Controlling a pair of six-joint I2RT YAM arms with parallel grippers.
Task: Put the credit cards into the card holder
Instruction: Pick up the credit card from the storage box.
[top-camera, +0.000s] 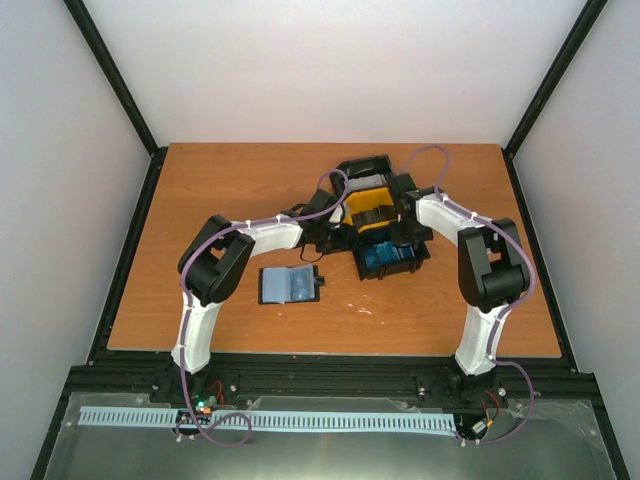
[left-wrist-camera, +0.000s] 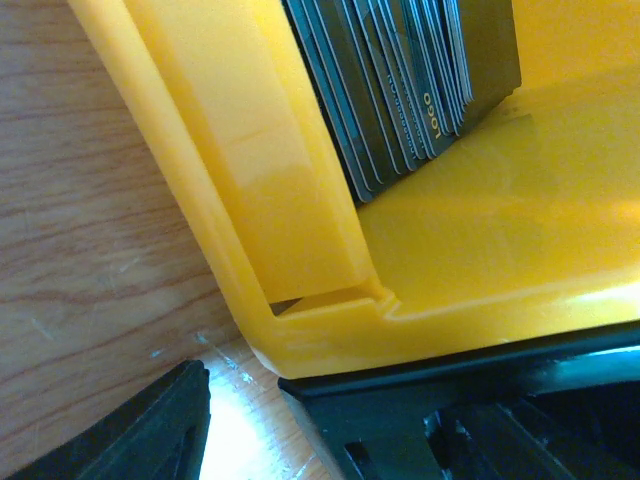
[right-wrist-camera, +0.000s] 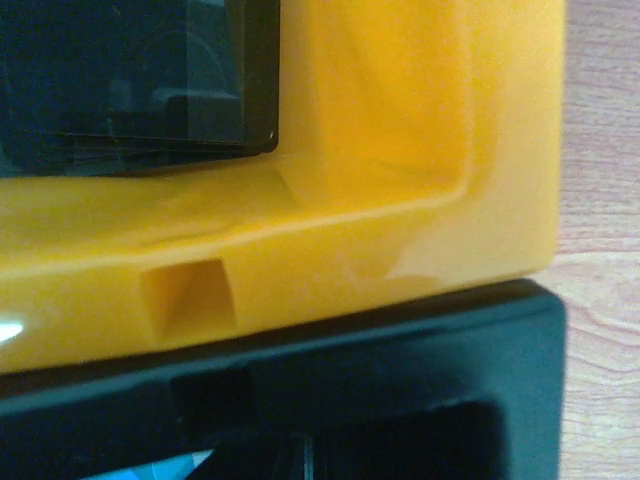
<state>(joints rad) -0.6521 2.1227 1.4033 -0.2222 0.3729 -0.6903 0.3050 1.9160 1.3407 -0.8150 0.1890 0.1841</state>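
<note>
Both arms reach into the black-and-yellow tray, and the crowding there is the main hazard. One of the left fingers shows as a dark wedge low over the counter, just outside the tray's yellow corner. The pair is spread. The right arm ends among the tray walls. The right fingers are nearly closed. A packed row of credit cards stands on edge just ahead of the left fingers, inside the yellow wall. A dark card lies just ahead of the right fingers, and blue cards sit in the compartment nearest the arm bases. The card holder lies open on the counter, well apart from both sets of fingers, back toward the left arm's base. The cards are thin and tightly packed, so a pinch could drag out several at once or slip off an edge. A finger catching the rim could shove or tip the tray. The two wrists could also knock together over it.
</note>
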